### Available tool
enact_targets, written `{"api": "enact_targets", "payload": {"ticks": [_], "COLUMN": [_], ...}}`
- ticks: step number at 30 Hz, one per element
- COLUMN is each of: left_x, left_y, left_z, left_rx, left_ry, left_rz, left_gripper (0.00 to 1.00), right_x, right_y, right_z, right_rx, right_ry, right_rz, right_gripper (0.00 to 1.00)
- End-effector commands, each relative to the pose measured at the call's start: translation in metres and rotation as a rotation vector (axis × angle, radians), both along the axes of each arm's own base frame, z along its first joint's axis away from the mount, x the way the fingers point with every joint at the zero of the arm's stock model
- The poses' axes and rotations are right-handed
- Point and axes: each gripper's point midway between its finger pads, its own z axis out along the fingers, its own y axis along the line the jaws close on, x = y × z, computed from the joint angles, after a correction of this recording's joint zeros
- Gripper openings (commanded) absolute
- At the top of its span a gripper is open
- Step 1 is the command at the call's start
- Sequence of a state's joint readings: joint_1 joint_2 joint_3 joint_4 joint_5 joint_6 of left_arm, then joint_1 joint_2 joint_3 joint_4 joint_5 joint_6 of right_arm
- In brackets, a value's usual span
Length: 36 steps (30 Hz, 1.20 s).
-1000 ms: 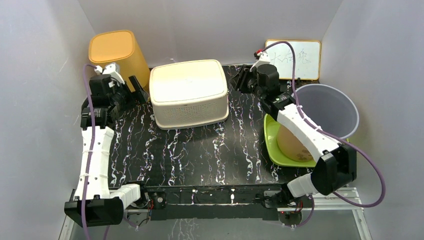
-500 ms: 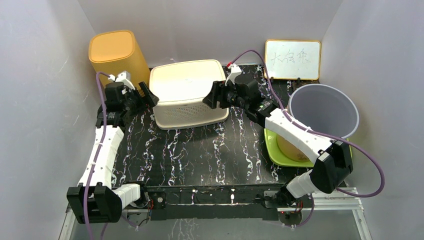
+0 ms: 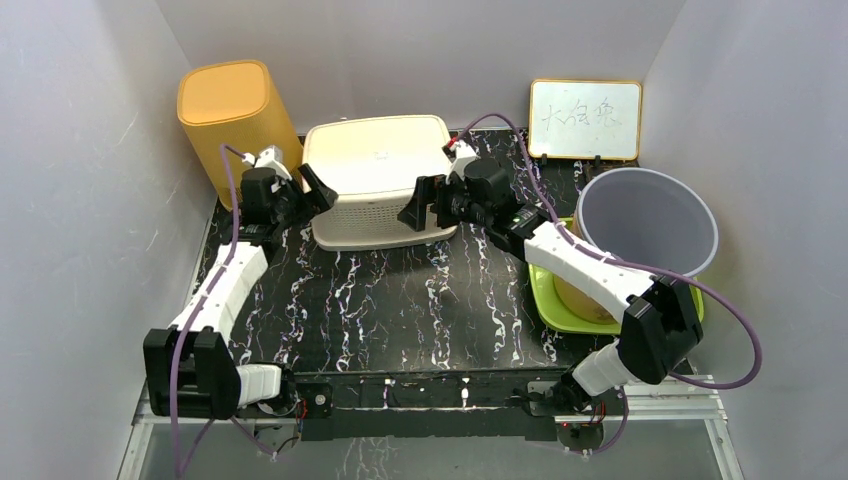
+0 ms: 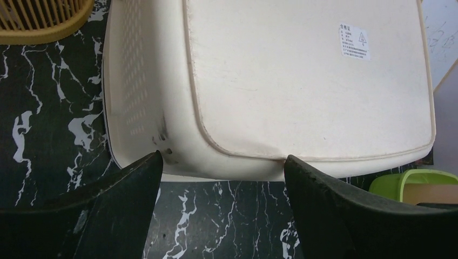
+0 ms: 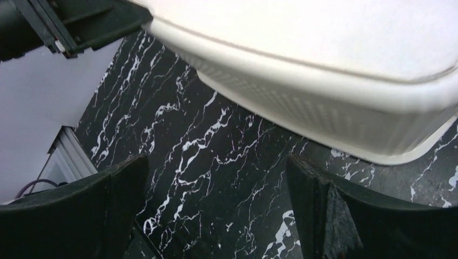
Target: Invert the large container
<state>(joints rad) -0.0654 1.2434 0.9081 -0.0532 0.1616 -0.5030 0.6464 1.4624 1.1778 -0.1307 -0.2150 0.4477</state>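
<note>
Black marbled worktop was reached across: the left end effector and right end effector were held spread wide, flanking the large cream perforated plastic container, set base-up toward the rear, seemingly for a two-sided grip.

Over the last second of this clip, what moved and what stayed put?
Both arms swung inward to flank the cream basket. The left gripper came away from the orange bin to the basket's left side. The right gripper came forward from near the whiteboard to its right side. Both are open and grip nothing. The basket appears nudged slightly back. The bin, whiteboard, grey bucket and green plate are unchanged.
</note>
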Motion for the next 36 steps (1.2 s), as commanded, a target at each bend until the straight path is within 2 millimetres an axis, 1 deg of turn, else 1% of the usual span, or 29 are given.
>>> {"api": "enact_targets", "payload": {"ticks": [1, 2, 6, 8, 11, 14, 16, 17, 19, 20, 21, 26, 29, 30, 32, 36], "left_x": [0.025, 0.031, 0.068, 0.087, 0.109, 0.126, 0.131, 0.131, 0.125, 0.118, 0.110, 0.063, 0.034, 0.025, 0.010, -0.011], "left_y": [-0.004, -0.006, -0.020, -0.030, -0.041, -0.044, -0.044, -0.043, -0.040, -0.038, -0.037, -0.025, -0.019, -0.019, -0.015, -0.009], "left_z": [-0.010, -0.008, -0.003, 0.003, 0.005, 0.008, 0.010, 0.013, 0.021, 0.023, 0.034, 0.060, 0.069, 0.074, 0.079, 0.078], "left_rx": [0.015, 0.013, 0.007, 0.016, 0.047, 0.085, 0.116, 0.126, 0.158, 0.172, 0.180, 0.232, 0.250, 0.252, 0.264, 0.278], "left_ry": [-0.019, -0.028, -0.057, -0.075, -0.090, -0.100, -0.089, -0.083, -0.089, -0.088, -0.103, -0.084, -0.080, -0.091, -0.092, -0.079], "left_rz": [0.025, 0.024, 0.004, -0.017, -0.040, -0.047, -0.058, -0.061, -0.064, -0.068, -0.074, -0.095, -0.109, -0.117, -0.123, -0.119], "left_gripper": [0.81, 0.81, 0.81, 0.81, 0.81, 0.81, 0.82, 0.83, 0.87, 0.96, 0.98, 0.98, 0.98, 0.98, 0.98, 0.98], "right_x": [0.001, 0.001, 0.007, 0.013, 0.025, 0.042, 0.055, 0.061, 0.075, 0.082, 0.089, 0.127, 0.148, 0.155, 0.168, 0.190], "right_y": [0.010, 0.011, 0.014, 0.018, 0.022, 0.024, 0.026, 0.027, 0.029, 0.030, 0.029, 0.024, 0.022, 0.021, 0.019, 0.014], "right_z": [0.007, 0.006, 0.002, -0.001, -0.005, -0.013, -0.021, -0.025, -0.038, -0.046, -0.050, -0.061, -0.064, -0.062, -0.060, -0.058], "right_rx": [0.051, 0.050, 0.048, 0.044, 0.035, 0.014, -0.003, -0.011, -0.033, -0.041, -0.046, -0.069, -0.078, -0.076, -0.079, -0.088], "right_ry": [-0.038, -0.038, -0.042, -0.039, -0.044, -0.053, -0.051, -0.047, -0.036, -0.035, -0.040, -0.081, -0.103, -0.115, -0.141, -0.193], "right_rz": [0.028, 0.029, 0.028, 0.024, 0.004, -0.038, -0.068, -0.076, -0.107, -0.124, -0.150, -0.297, -0.371, -0.393, -0.442, -0.530], "right_gripper": [0.98, 0.98, 0.98, 0.98, 0.98, 0.98, 0.98, 0.98, 0.98, 0.98, 0.98, 0.98, 0.98, 0.98, 0.98, 0.98]}}
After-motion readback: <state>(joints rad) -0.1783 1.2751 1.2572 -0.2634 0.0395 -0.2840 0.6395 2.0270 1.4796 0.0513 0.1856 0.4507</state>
